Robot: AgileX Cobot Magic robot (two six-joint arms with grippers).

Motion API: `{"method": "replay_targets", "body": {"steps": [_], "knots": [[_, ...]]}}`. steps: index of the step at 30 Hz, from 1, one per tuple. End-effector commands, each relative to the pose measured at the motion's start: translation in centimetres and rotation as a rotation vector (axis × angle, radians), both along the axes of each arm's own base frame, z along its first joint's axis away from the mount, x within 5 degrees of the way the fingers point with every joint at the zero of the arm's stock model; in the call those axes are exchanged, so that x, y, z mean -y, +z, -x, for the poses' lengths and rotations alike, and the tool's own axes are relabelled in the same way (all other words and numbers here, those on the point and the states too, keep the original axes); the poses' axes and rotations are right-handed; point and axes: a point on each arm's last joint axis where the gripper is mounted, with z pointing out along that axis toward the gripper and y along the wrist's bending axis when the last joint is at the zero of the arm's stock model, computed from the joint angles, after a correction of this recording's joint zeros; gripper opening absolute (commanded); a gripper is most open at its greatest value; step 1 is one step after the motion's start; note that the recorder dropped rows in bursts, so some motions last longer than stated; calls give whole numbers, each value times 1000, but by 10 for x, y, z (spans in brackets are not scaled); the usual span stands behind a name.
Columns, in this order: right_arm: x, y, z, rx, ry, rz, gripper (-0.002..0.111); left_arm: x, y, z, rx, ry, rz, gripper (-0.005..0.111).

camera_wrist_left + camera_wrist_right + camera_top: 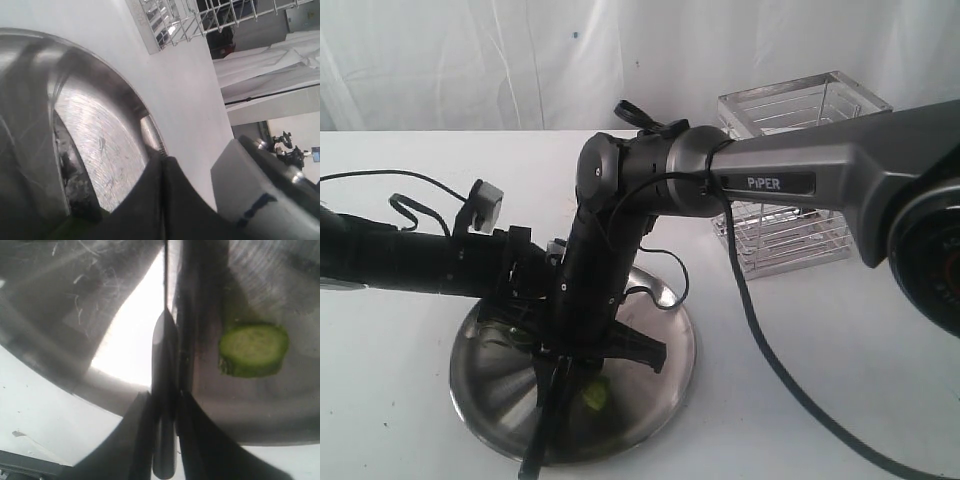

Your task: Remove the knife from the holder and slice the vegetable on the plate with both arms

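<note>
Your right gripper (165,401) clamps knife (164,335); left gripper (162,167) closed, grip unclear. Loose vegetable slice (254,350) on plate (75,315) by knife: next cut may skid it off.

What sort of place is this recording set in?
Probably a robotics lab bench, not a kitchen: white table, white curtain backdrop, and a plate and holder as props.

Shiny scratched steel plate (645,405); chrome wire holder (800,245); matt black knife (164,365)
</note>
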Motion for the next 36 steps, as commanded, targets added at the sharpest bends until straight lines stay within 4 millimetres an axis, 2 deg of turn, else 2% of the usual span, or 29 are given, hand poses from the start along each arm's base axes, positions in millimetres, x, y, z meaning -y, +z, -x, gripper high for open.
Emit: {"method": "replay_targets", "body": {"steps": [1, 8, 24, 28, 36], "knots": [[1, 0, -2, 4, 7, -14, 0, 16, -1, 2, 60, -35, -41, 0], [1, 0, -2, 5, 9, -15, 0, 21, -8, 1, 68, -14, -129, 0], [-1, 0, -2, 18, 34, -44, 0, 14, -20, -1, 30, 26, -279, 0], [-1, 0, -1, 16, 40, -44, 0, 9, -29, 3, -45, 10, -387, 0], [-5, 6, 15, -100, 138, -88, 0, 6, -33, 7, -86, -19, -430, 0]]}}
